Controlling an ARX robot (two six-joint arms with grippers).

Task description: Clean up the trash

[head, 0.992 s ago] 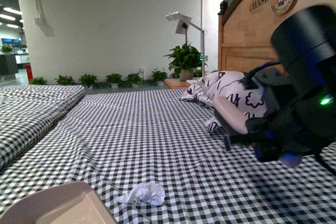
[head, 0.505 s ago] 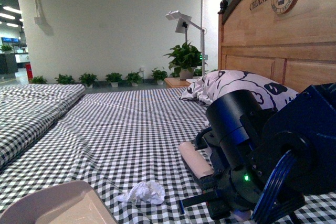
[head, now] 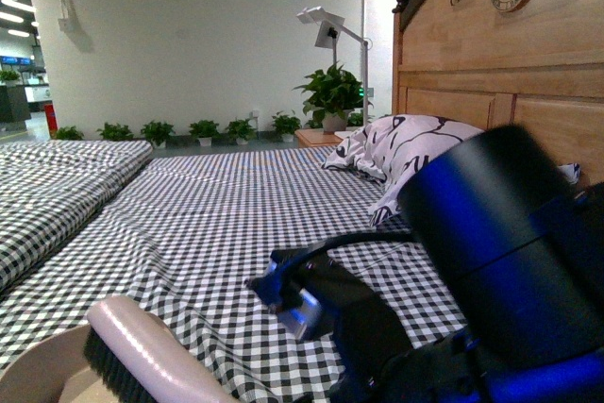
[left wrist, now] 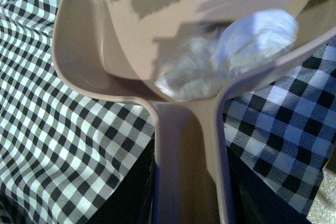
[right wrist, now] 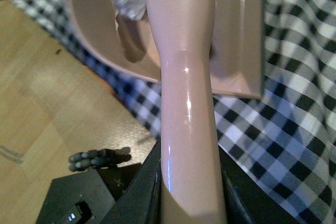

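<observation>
Both my grippers are clamped on handles: my right gripper grips the pink brush handle, my left gripper grips the beige dustpan by its stem; beneath them spreads the black-and-white checked bedspread; the brush reaches across the dustpan's mouth, bristles down; the tissue wad lies inside the pan, at its back wall, just ahead of my left gripper.

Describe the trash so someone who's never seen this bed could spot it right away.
Start at the checkered bedsheet and find the beige dustpan resting on it. The trash lies inside the pan near its handle: a crumpled white tissue wad, the only soft, wrinkled thing on smooth plastic.
</observation>
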